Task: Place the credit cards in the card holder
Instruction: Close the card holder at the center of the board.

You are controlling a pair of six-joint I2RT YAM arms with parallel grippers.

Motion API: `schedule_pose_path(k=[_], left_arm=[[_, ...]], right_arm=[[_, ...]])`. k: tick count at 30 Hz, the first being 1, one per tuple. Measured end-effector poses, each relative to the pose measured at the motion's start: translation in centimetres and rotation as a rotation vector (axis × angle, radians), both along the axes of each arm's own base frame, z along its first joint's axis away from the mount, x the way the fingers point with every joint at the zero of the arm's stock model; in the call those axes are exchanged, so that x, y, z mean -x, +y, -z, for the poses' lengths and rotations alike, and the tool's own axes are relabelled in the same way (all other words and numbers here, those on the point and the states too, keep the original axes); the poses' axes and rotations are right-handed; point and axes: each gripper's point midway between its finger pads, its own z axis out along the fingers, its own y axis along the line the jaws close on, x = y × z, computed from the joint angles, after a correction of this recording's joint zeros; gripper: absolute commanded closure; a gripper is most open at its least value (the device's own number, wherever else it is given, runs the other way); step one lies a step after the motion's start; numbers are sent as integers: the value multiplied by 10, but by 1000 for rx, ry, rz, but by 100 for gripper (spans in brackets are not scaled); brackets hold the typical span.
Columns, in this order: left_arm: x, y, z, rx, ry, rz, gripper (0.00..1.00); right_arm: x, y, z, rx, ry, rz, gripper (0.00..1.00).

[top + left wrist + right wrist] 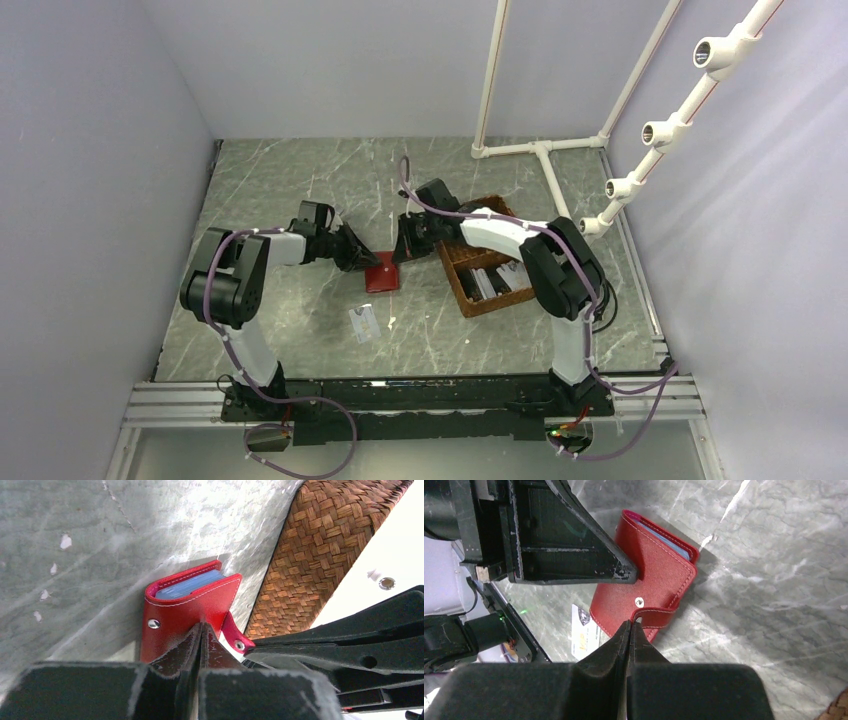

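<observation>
The card holder (pixel 383 272) is a red folded wallet lying on the marble table between my two grippers. Light blue credit cards (pixel 187 584) show inside its open edge, also in the right wrist view (pixel 671 542). A white credit card (pixel 364 323) lies loose on the table just in front of the wallet (pixel 584 635). My left gripper (pixel 201 625) is shut, its tip pressed on the wallet's cover (pixel 175 612). My right gripper (pixel 630 622) is shut too, its tip touching the end of the snap tab (pixel 655 617); I cannot tell if it pinches the tab.
A brown woven basket (pixel 490 270) stands right of the wallet, close behind my right gripper, with dark and white items in its compartments. A white pipe frame (pixel 540 150) rises at the back right. Walls close in the table's left and far sides.
</observation>
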Motion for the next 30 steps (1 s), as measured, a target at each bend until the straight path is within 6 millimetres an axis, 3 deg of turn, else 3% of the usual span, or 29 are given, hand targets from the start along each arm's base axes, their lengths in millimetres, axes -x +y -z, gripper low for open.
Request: schedule_pose_path(k=[9, 30], left_arm=[[0, -2, 0, -3, -2, -2, 96], [0, -2, 0, -2, -2, -3, 100]], right_arm=[[1, 10, 13, 8, 30, -25, 100], [2, 17, 20, 67, 21, -62, 100]])
